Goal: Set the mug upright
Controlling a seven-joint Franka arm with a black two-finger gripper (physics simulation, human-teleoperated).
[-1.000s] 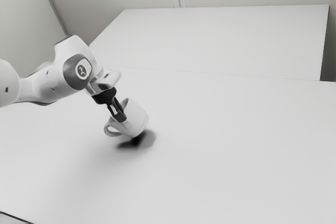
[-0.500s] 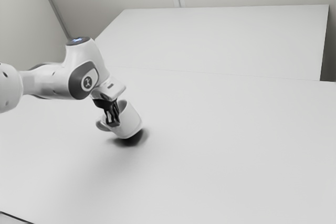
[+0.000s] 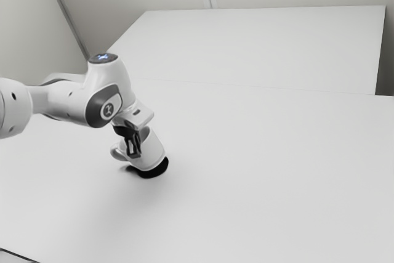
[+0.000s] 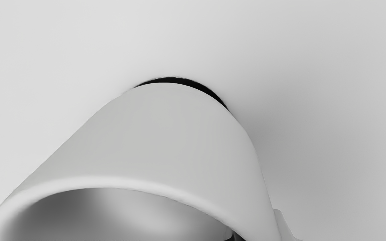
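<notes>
The white mug (image 3: 154,152) leans in the exterior view, its mouth tipped toward the arm and its base low over a black shadow; whether the base touches the table is unclear. Its handle (image 3: 117,151) points to the exterior view's left. My gripper (image 3: 133,154) is shut on the mug's wall on the handle side. In the wrist view the mug (image 4: 159,134) has its open mouth nearest my hand, and a dark bit of the gripper (image 4: 236,237) shows at the rim, close to the handle (image 4: 282,224). The other finger's contact is hidden there.
The white tabletop (image 3: 258,183) spreads around the mug. Behind it lies another pale flat surface (image 3: 246,47), with walls beyond. A dark-edged corner (image 3: 18,255) shows at the exterior view's lower left.
My hand has come down and turned with the mug in its hold. The mug's base is lower, the shadow beneath it is darker and tighter, and the mug leans somewhat less.
</notes>
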